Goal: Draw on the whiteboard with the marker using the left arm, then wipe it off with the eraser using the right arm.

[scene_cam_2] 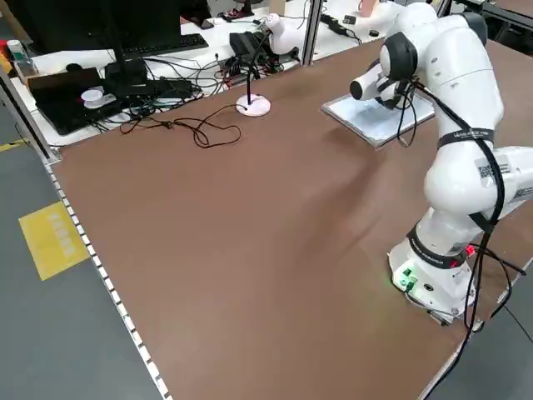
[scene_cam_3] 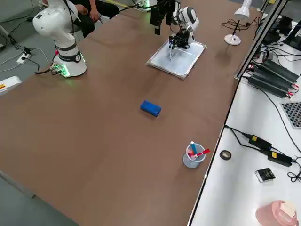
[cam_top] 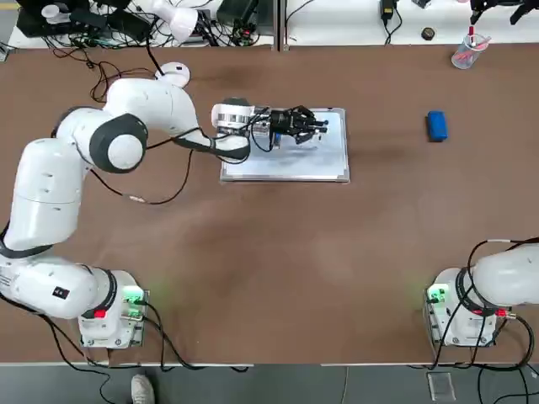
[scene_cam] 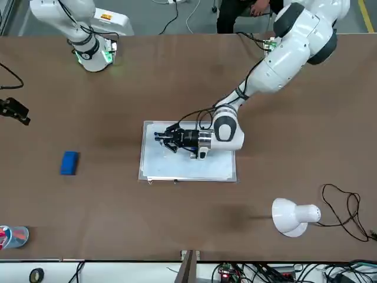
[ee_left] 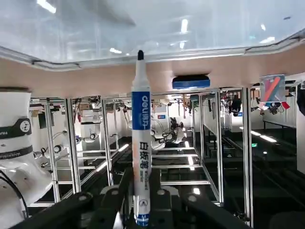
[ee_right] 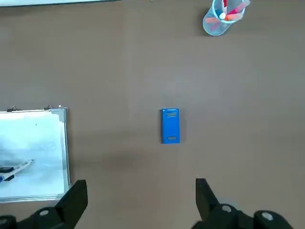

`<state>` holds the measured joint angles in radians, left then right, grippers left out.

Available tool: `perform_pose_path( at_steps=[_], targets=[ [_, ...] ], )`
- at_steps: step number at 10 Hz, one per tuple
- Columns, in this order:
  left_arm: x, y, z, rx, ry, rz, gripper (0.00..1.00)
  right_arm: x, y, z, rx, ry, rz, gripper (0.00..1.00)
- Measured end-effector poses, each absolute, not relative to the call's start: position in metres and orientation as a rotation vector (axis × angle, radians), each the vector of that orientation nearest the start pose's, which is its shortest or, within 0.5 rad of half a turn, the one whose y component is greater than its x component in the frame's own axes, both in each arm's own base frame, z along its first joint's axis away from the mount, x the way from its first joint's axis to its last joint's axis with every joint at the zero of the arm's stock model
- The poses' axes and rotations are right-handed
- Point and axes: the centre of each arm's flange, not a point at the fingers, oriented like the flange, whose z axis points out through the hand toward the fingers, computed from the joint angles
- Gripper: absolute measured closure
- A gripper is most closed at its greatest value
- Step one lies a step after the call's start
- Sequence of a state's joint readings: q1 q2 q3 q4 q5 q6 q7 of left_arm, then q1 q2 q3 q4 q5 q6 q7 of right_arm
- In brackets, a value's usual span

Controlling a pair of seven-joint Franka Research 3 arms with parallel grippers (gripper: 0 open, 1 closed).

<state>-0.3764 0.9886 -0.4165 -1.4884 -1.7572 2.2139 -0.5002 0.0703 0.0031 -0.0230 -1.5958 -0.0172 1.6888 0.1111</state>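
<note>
The whiteboard (cam_top: pixel 285 160) lies flat at the table's middle. My left gripper (cam_top: pixel 305 126) hovers over its far half, shut on the marker (ee_left: pixel 141 143), a slim white pen with blue print. The marker's dark tip points at the board (ee_left: pixel 143 28) and appears to reach its surface. The right wrist view shows the marker (ee_right: pixel 15 168) low over the board (ee_right: pixel 38 143). To the board's right the blue eraser (cam_top: pixel 436 125) lies alone on the table, apart from both grippers. My right gripper (ee_right: pixel 140 200) is open high above the table, near the eraser (ee_right: pixel 170 125). The right arm (cam_top: pixel 505 278) reaches out from its base.
A clear cup (cam_top: pixel 467 50) with red pens stands at the far right corner, beyond the eraser. A white desk lamp (scene_cam: pixel 294 217) and its cables sit at the far left edge. Brown tabletop surrounds the board.
</note>
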Motion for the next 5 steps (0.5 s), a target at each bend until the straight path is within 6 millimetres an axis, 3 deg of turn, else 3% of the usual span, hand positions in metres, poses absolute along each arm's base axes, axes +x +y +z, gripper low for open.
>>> perform_pose_path(
  at_steps=[5],
  targets=[
    [0.5171,-0.4915,0.1271,1.365,1.166,-1.182,0.82,0.5642,0.0264,0.6191,-3.136,0.100,-0.106,0.00]
  ],
)
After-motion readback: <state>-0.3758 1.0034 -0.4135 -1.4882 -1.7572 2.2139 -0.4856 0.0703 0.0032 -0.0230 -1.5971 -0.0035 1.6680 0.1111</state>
